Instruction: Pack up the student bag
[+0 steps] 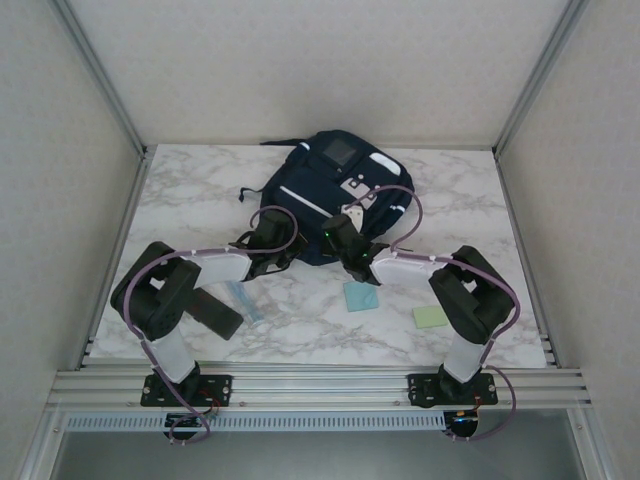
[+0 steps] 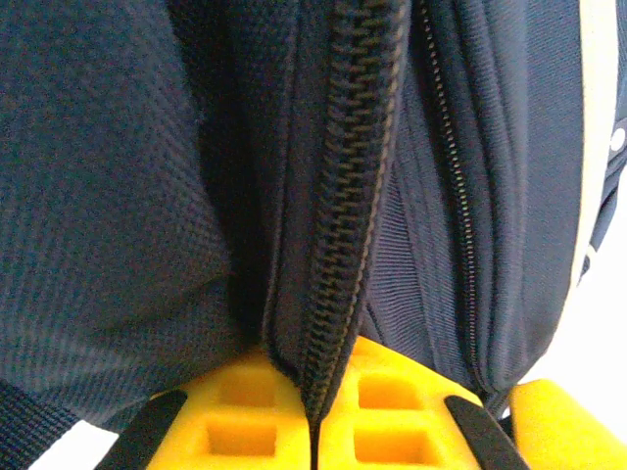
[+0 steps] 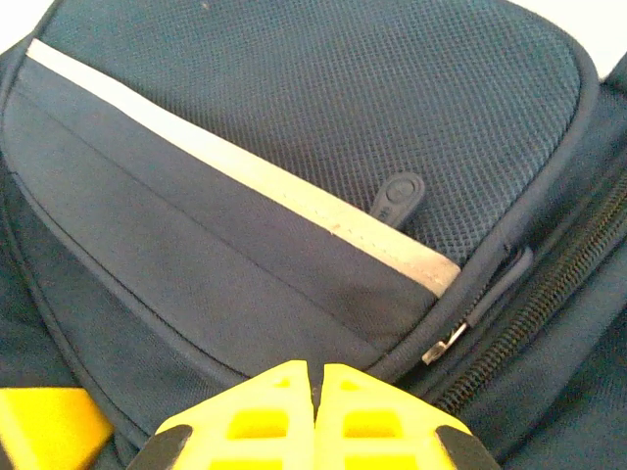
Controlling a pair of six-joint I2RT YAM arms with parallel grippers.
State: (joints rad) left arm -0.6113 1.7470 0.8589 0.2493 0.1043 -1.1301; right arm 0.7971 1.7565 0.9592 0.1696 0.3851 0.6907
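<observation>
Navy student bag (image 1: 318, 190) lying at the far centre of the marble table (image 1: 470, 200), left gripper (image 2: 313, 397) pinched on its zipper edge, right gripper (image 3: 315, 387) with fingers pressed together over its front pocket, blue pad (image 1: 361, 296) and green pad (image 1: 430, 317) nearer the arms.

The navy fabric student bag (image 1: 320, 200) lies far-centre on the marble table (image 1: 450, 190), blue square pad (image 1: 361, 296) before it, green pad (image 1: 430, 317) further right.
</observation>
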